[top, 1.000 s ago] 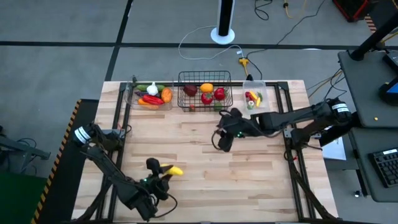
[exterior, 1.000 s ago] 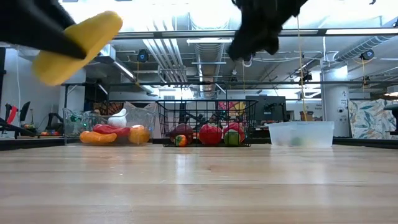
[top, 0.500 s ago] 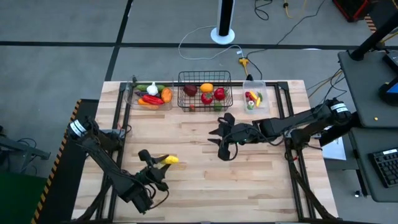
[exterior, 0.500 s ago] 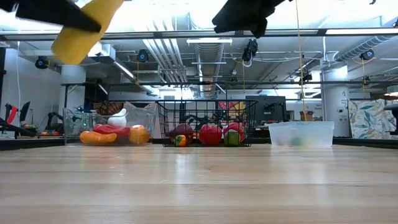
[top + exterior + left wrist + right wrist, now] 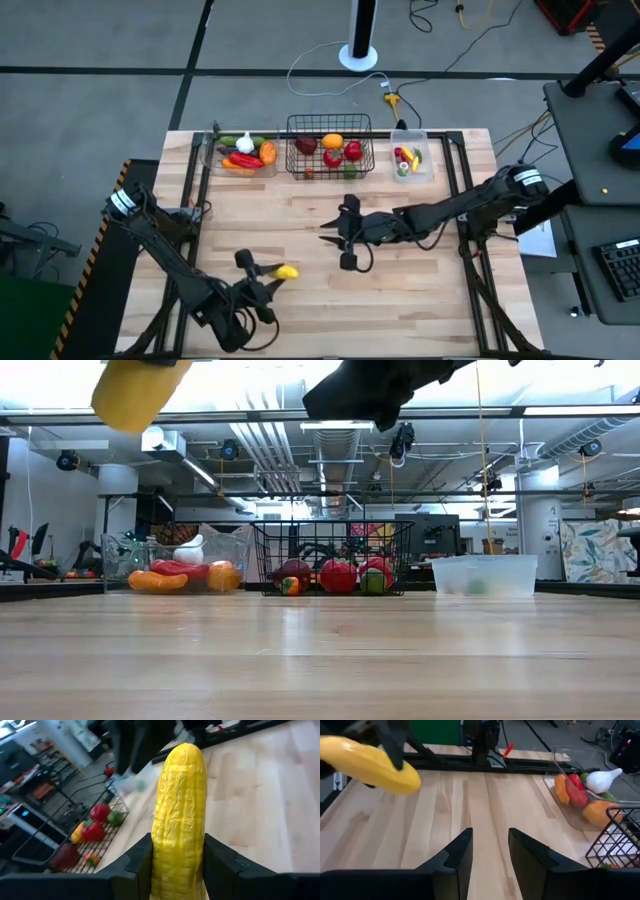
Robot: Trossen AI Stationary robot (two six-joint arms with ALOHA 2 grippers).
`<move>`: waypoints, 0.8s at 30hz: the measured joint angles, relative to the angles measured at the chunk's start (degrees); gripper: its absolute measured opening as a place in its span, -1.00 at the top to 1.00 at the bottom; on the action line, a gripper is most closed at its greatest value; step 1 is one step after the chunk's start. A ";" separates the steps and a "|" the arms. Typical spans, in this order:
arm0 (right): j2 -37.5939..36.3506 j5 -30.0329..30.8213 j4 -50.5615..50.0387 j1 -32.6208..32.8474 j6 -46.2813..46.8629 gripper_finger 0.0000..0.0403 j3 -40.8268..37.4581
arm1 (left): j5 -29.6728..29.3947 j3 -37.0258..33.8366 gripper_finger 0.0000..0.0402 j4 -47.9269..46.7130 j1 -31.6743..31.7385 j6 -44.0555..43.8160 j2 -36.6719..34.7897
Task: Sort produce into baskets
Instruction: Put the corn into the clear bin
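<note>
My left gripper [image 5: 268,274] is near the table's front left and is shut on a yellow corn cob [image 5: 286,271], held well above the table; the cob also shows at the top of the low view [image 5: 140,390]. My right gripper [image 5: 345,243] is open and empty over the middle of the table, to the right of the corn, and faces it [image 5: 370,765]. The other produce lies in a wide clear bin [image 5: 240,153], a black wire basket [image 5: 330,150] and a small clear bin [image 5: 410,160] along the far edge. My left gripper pinches the corn cob between its two fingers [image 5: 142,862], one on each long side of the cob's near end [image 5: 175,870]. The fingers lie along the cob, whose free end [image 5: 185,755] sticks out past them toward the table's right. The cob is lifted clear of the table.
Bare wooden tabletop [image 5: 420,290] lies between the grippers and the three containers. Black frame rails [image 5: 465,200] run along the table's left and right sides. The right arm [image 5: 450,210] reaches in from the right edge.
My left gripper has raised the corn higher above the table, still shut on it. My right gripper has gone toward the table's left and near edges, closer to the corn, and stays open.
</note>
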 joint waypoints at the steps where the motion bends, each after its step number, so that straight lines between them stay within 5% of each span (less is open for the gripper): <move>1: 0.26 0.00 0.24 0.00 -0.05 0.42 0.00 | 0.48 0.00 0.42 1.58 0.10 2.11 0.00; 18: -1.84 -0.21 -0.17 0.46 -2.23 0.44 0.02 | 13.67 2.27 0.42 14.18 6.31 34.03 -4.53; 24: -2.11 -0.21 5.44 2.73 -4.82 0.47 -0.21 | 15.73 1.37 0.42 14.35 8.72 35.66 -8.40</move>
